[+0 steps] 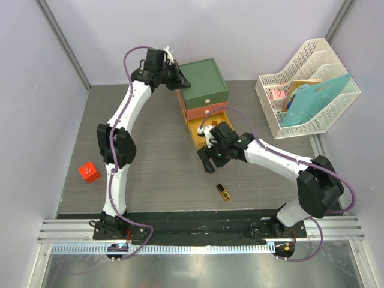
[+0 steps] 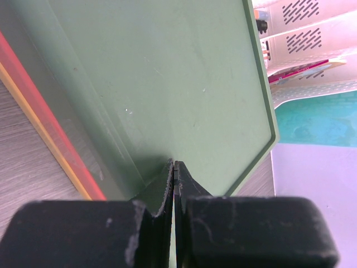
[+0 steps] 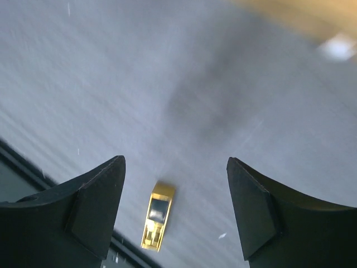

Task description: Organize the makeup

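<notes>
Gold-black lipstick (image 3: 157,222) flat on grey tabletop (image 3: 167,84), framed between wide-released, empty right jaws; left jaws clenched at green drawer box (image 2: 167,84).

Gold-black lipstick (image 1: 223,192) (image 3: 158,222) lying flat on grey table (image 1: 162,174), near front edge, slightly angled, untouched.

Left arm (image 1: 123,129) stretched far forward, upper link rising, forearm angling right at the wrist; my left gripper (image 2: 174,165) closed, its two fingers pressed flat together. Right arm (image 1: 282,159) folded inward toward centre, wrist pitched down; my right gripper (image 3: 174,164) spread wide, fingers (image 3: 95,201) well apart, tips pointing down
</notes>
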`<act>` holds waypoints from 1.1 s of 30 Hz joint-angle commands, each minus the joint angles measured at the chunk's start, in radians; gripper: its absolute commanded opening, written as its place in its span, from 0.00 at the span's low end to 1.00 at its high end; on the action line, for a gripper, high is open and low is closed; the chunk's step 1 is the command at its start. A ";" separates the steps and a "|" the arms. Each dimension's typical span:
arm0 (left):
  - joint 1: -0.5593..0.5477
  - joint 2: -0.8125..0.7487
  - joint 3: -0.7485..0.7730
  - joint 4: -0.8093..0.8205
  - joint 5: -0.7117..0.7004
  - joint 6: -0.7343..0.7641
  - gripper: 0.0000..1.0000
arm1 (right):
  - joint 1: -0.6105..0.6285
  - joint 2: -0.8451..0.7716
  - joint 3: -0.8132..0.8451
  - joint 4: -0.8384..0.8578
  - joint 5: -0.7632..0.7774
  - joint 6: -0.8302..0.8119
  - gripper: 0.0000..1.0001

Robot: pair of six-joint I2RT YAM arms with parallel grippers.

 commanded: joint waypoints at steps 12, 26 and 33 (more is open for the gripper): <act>0.022 0.081 -0.098 -0.259 -0.102 0.081 0.00 | 0.053 0.017 -0.082 -0.150 -0.040 0.036 0.72; 0.028 0.085 -0.106 -0.260 -0.103 0.083 0.00 | 0.093 0.218 0.007 -0.251 -0.051 0.073 0.13; 0.028 0.084 -0.103 -0.260 -0.107 0.081 0.00 | 0.094 0.144 0.131 -0.236 0.090 0.048 0.01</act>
